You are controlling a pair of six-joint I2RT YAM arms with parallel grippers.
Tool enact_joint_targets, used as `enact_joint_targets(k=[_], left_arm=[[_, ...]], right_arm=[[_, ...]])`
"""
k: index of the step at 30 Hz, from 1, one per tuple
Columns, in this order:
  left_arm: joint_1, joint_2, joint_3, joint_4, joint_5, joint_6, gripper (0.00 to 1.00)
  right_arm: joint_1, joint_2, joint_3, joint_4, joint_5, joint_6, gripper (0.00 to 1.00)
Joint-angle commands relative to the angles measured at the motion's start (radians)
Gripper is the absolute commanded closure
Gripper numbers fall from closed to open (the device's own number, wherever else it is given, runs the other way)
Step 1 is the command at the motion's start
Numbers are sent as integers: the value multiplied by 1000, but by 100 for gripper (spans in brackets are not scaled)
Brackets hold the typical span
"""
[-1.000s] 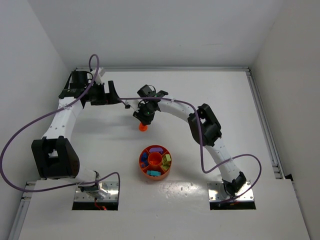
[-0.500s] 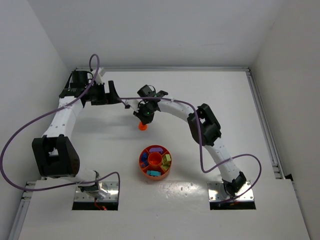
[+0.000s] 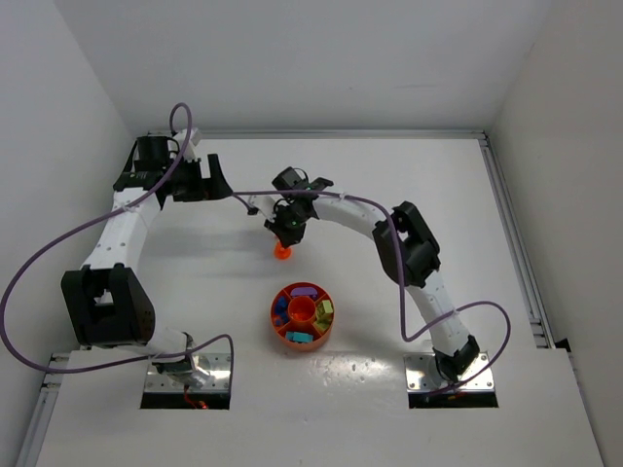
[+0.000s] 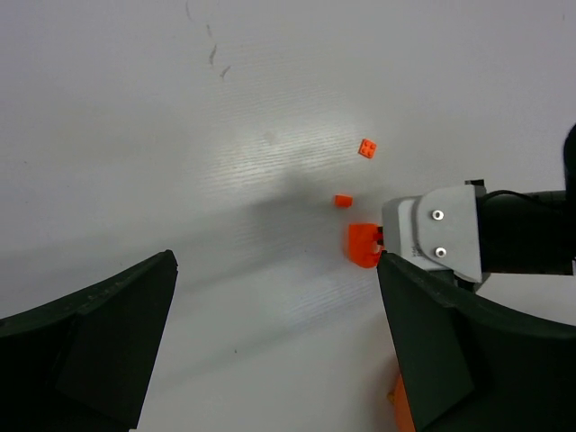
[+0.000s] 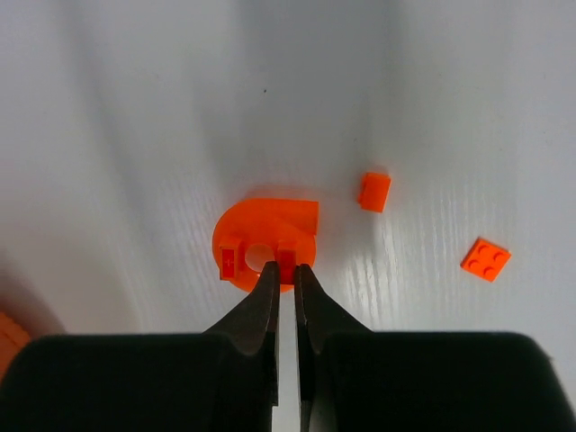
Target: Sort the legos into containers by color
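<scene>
The right claw (image 5: pixel 284 272) is pinched together on the rim of a rounded orange-red lego (image 5: pixel 261 236) near the middle of the surface (image 3: pixel 409 175). A small orange-red brick (image 5: pixel 374 191) and a four-stud orange-red plate (image 5: pixel 485 258) lie near it, untouched. The round divided tray (image 3: pixel 274 316) sits toward the near edge. The left claw (image 4: pixel 277 261) stands wide apart, empty, near the far left corner.

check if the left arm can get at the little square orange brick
Probably yes: the left pincer is open and the square brick lies bare ahead of it; the right pincer, closed on the rounded piece, stands beside, not over it.
</scene>
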Motion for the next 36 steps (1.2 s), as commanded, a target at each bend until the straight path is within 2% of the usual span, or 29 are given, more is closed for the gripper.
enact_joint_targets(k=[1,8,16,20,26,36], left_arm=[[14,-37,39,32,-37,4,0],[14,-47,18,63,-71,22,0],[14,-37,9,72,-71,32,0],[14,-37,0,82,-62,32,0],[14,-37,-19,91,-53,32,0],[14,-86,-72,91,-33,32,0]], right_arm=[[-7,-114,-9,-5,-24,-1,100],[-27,-227,2,-157,-65,-75,100],[2,-447,-117,-284,-107,-193,100],[42,-529,-196,-326,-130,-175,100],[136,-666,-353,-283,-111,-156,100],[277,-726,-413,-270,-38,-146,100]])
